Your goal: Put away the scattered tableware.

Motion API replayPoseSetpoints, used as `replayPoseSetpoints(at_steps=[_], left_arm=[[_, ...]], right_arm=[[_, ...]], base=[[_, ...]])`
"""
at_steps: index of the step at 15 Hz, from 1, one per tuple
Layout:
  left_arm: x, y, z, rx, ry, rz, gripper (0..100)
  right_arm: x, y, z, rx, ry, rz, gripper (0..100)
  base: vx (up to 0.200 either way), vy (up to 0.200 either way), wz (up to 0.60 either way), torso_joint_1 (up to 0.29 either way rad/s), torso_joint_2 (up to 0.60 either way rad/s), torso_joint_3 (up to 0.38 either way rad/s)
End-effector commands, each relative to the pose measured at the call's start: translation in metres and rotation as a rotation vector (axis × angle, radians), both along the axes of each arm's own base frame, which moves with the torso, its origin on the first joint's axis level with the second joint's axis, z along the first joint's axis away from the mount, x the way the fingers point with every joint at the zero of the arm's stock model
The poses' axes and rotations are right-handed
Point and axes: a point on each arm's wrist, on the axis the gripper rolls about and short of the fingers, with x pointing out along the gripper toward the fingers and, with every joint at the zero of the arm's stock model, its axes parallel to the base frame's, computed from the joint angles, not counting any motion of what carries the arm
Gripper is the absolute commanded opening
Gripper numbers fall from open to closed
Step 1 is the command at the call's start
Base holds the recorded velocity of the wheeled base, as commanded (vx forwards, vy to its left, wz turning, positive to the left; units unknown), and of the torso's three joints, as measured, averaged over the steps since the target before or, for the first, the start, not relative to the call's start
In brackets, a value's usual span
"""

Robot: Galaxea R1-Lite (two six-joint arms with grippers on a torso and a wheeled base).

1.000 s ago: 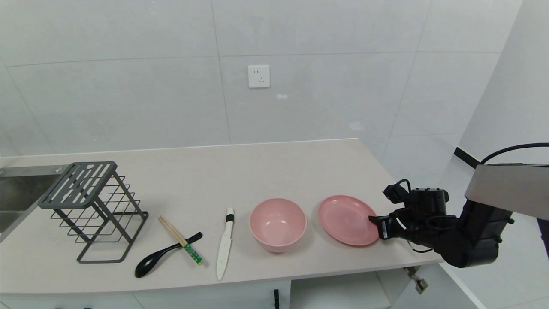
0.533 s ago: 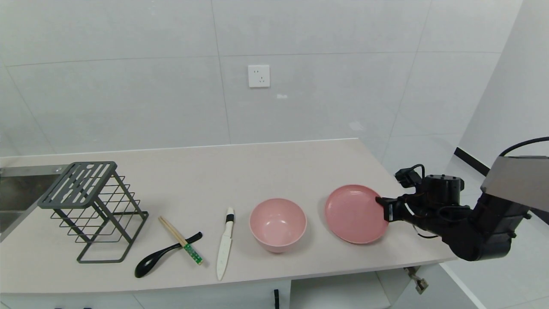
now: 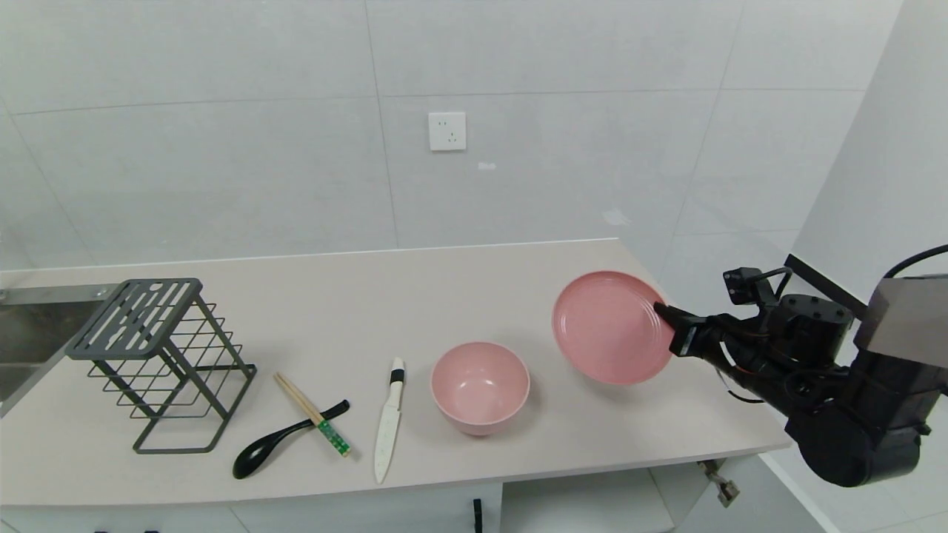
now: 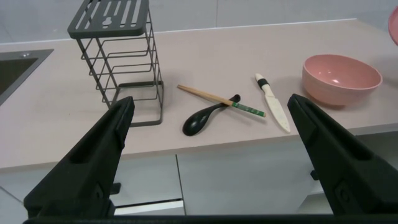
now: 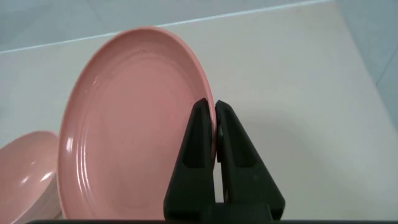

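The right gripper (image 3: 664, 314) was clenched on the round pink plate (image 3: 603, 326), gripping its rim at 3 o'clock. The plate hung clear of the beige worktop (image 3: 444, 296), steeply tilted, its face turned towards 9 o'clock. The right wrist view showed the rim pinched between both fingers (image 5: 200, 134). The round pink bowl (image 3: 480, 385) stood at 8 o'clock from the plate. The left wrist view showed the left gripper (image 4: 211, 106) released, fingers spread, facing the white knife (image 4: 272, 102), black spoon (image 4: 208, 115), wooden chopsticks (image 4: 205, 94) and dark wire rack (image 4: 121, 56).
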Motion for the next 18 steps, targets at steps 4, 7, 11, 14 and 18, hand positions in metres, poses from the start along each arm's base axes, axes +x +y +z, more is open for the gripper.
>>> replayPoseSetpoints(at_steps=[4, 7, 11, 14, 18], left_arm=[[0.0, 0.0, 0.0, -0.008, 0.001, -0.006, 100], [0.0, -0.001, 0.0, -0.011, 0.001, -0.023, 100], [0.0, -0.001, 0.0, -0.009, 0.001, -0.034, 100], [-0.008, -0.002, 0.04, 0.086, -0.265, -0.051, 100], [-0.013, -0.004, 0.046, -0.004, -0.123, -0.223, 100]], right_arm=[[-0.027, 0.016, 0.029, 0.006, -0.047, 0.053, 0], [-0.059, 0.028, 0.053, 0.012, -0.087, 0.1, 0], [-0.091, 0.002, 0.098, 0.037, -0.236, 0.031, 0], [-0.094, -0.006, 0.107, 0.041, -0.272, 0.003, 0], [-0.094, -0.008, 0.105, 0.034, -0.269, 0.0, 0]], base=[[0.0, 0.0, 0.0, 0.0, 0.0, 0.0], [0.0, 0.0, 0.0, 0.0, 0.0, 0.0], [0.0, 0.0, 0.0, 0.0, 0.0, 0.0], [0.0, 0.0, 0.0, 0.0, 0.0, 0.0], [0.0, 0.0, 0.0, 0.0, 0.0, 0.0]])
